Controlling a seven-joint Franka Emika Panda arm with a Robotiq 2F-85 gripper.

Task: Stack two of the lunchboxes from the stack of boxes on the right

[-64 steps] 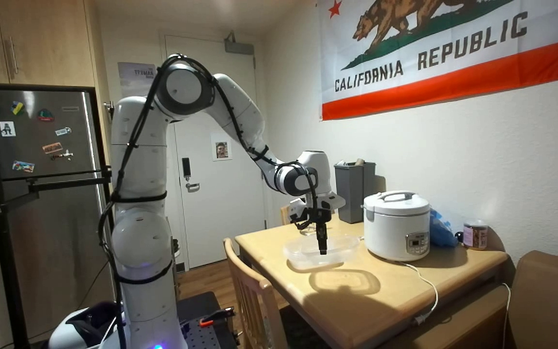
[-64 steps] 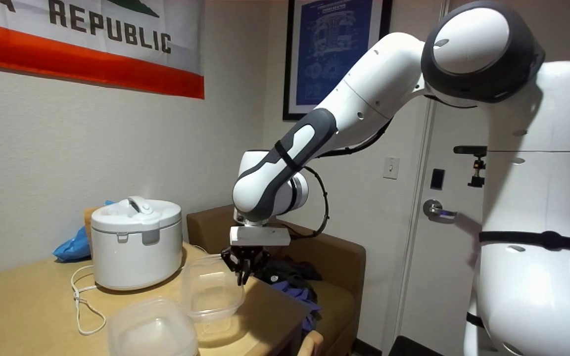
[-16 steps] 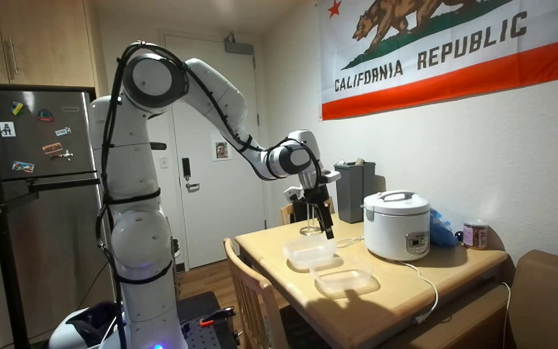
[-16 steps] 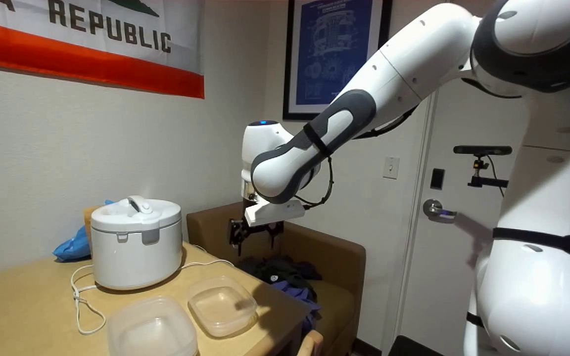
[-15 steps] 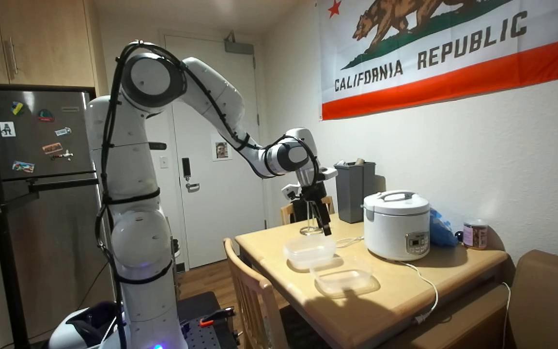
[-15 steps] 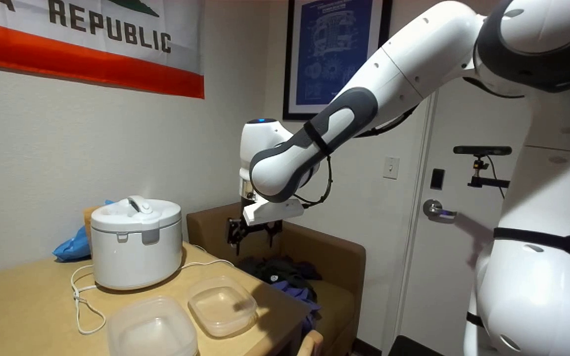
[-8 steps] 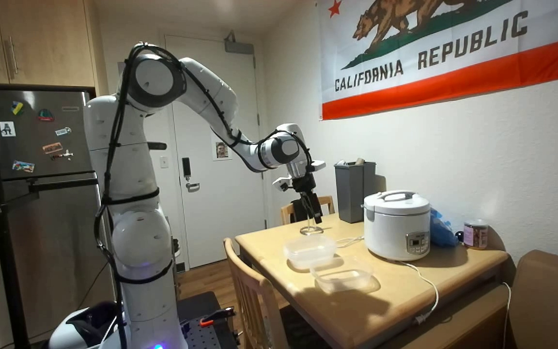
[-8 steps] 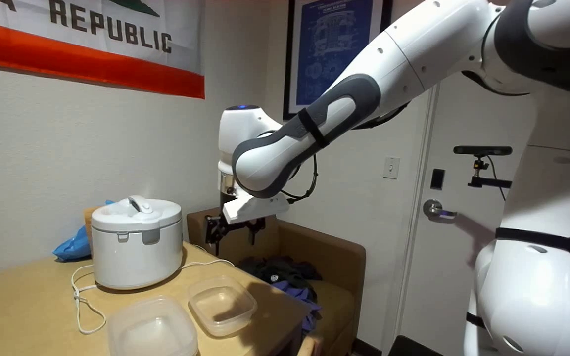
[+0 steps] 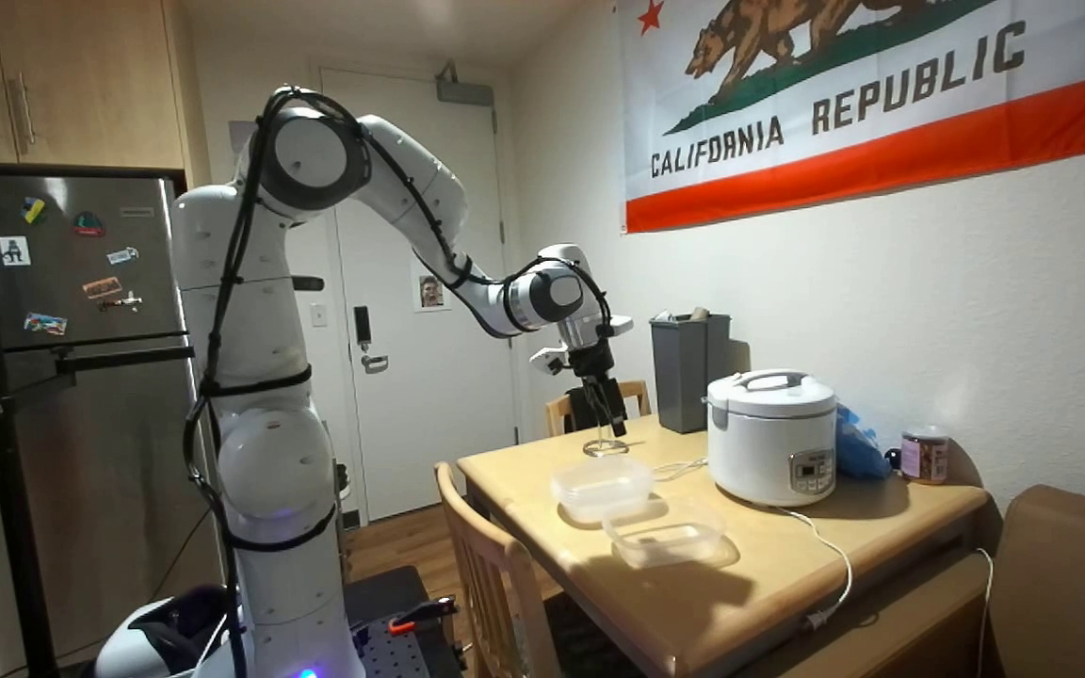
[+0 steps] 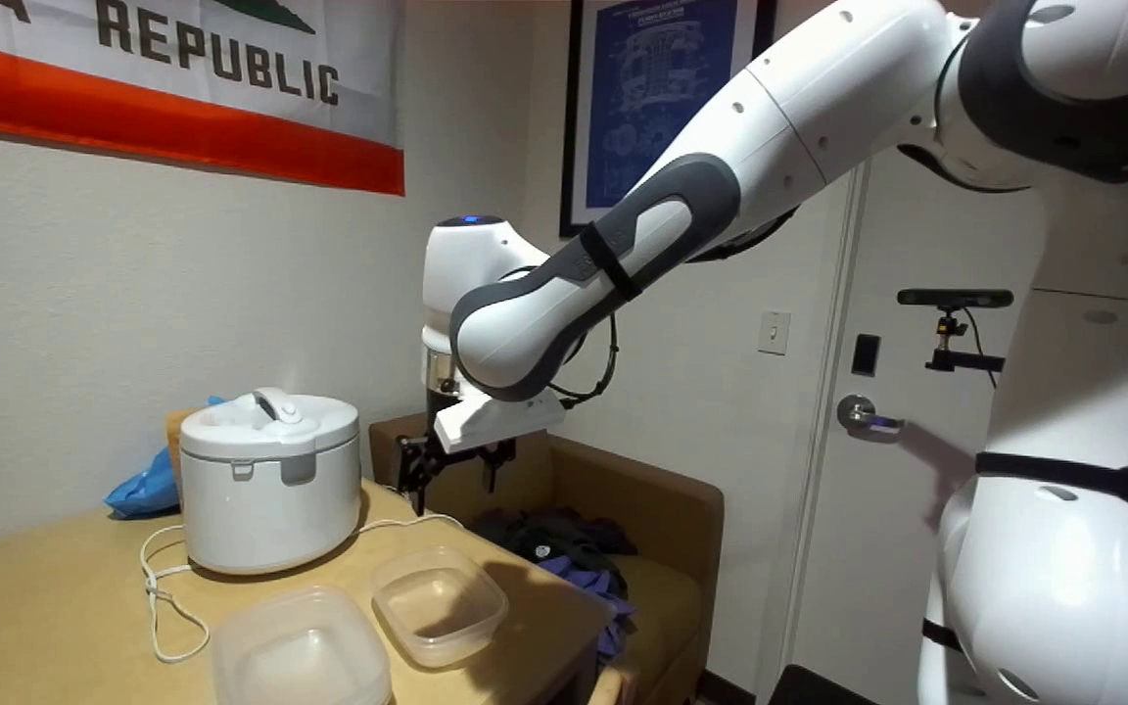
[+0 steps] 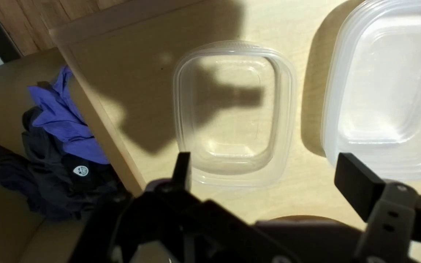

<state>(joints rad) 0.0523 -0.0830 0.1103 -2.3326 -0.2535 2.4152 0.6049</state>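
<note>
A wooden bench stands against a wall that carries a California Republic flag. The bulkiest object on it is a white rice cooker, set near the stack of boxes; a white cord lies looped on the wood close to both. A blue bag, partly hidden by the cooker, and a jar stand on the cooker's far side in an exterior view, with a tall grey bin by the wall. The fingers are spread wide and hang above the bench; in an exterior view they appear close to a thin wire stand, and whether they touch it cannot be told. A wooden chair is drawn up at the side, and a brown upholstered seat bears dark and purple clothing.

Containers: a clear lunchbox rests open side up on the bench, the wood visible through its floor. Just beside it, with a strip of bench between, the stack sits open side up; nested rims show, but their number cannot be told. Pale items project above the bin's rim. The cooker's lid is down, its contents hidden.
</note>
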